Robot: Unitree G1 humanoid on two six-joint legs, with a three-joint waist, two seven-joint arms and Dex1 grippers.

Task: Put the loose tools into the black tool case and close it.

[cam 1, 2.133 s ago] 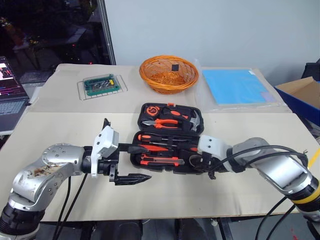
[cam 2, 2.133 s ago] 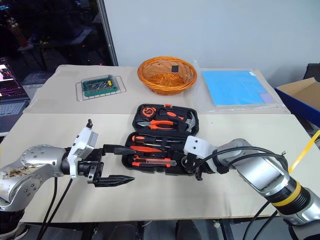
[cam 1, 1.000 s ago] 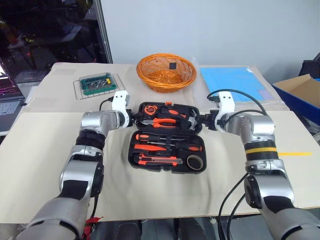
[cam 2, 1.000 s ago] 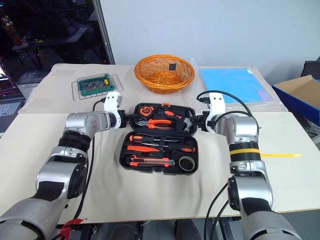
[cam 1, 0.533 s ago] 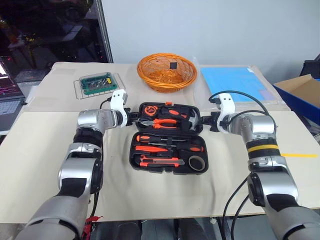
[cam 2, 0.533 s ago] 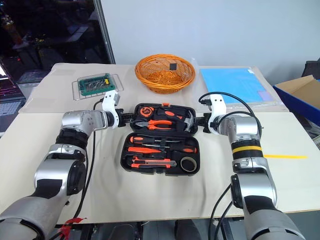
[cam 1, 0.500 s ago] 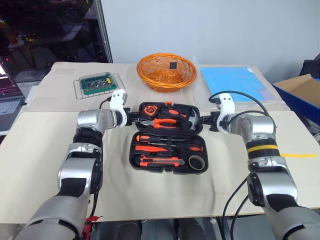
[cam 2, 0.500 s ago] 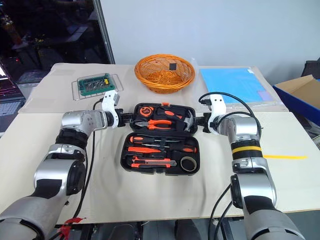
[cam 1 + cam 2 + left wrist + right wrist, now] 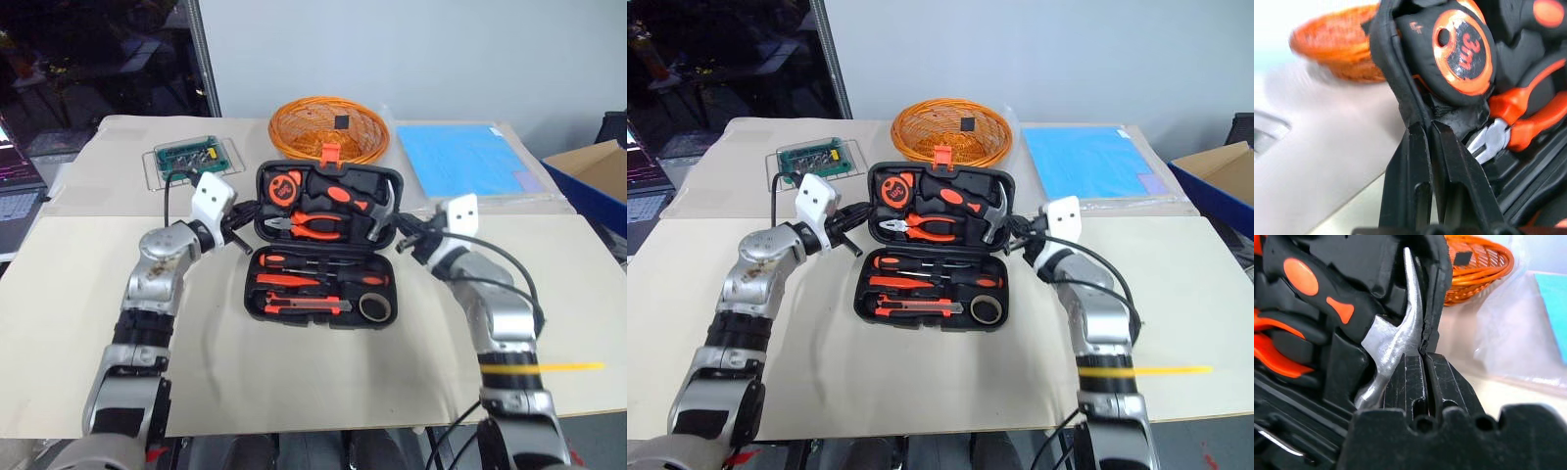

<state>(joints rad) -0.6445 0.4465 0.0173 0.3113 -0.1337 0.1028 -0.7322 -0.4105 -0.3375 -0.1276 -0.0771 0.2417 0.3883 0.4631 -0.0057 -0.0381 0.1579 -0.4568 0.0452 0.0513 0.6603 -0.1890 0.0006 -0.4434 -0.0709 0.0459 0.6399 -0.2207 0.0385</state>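
Note:
The black tool case [image 9: 257, 294] lies open at the table's middle, its lid [image 9: 390, 178] raised almost upright with an orange latch [image 9: 330, 152] on top. The lid holds a tape measure, pliers and a hammer [image 9: 1386, 340]. In the base lie two black-and-orange screwdrivers [image 9: 294, 282], an orange-black utility knife [image 9: 309, 305] and a grey tape roll [image 9: 374, 307]. My left gripper [image 9: 249, 211] is shut on the lid's left rim [image 9: 1400, 83]. My right gripper [image 9: 403, 235] is shut on the lid's right rim [image 9: 1437, 289].
An orange wicker basket [image 9: 330, 125] stands just behind the lid. A clear box with a green bit set [image 9: 191, 160] sits at the back left and a blue sheet [image 9: 465, 157] at the back right. A cardboard box [image 9: 598, 171] stands beyond the right edge.
Both grippers have closed on the lid's side rims. The lid has swung from lying flat to nearly upright.

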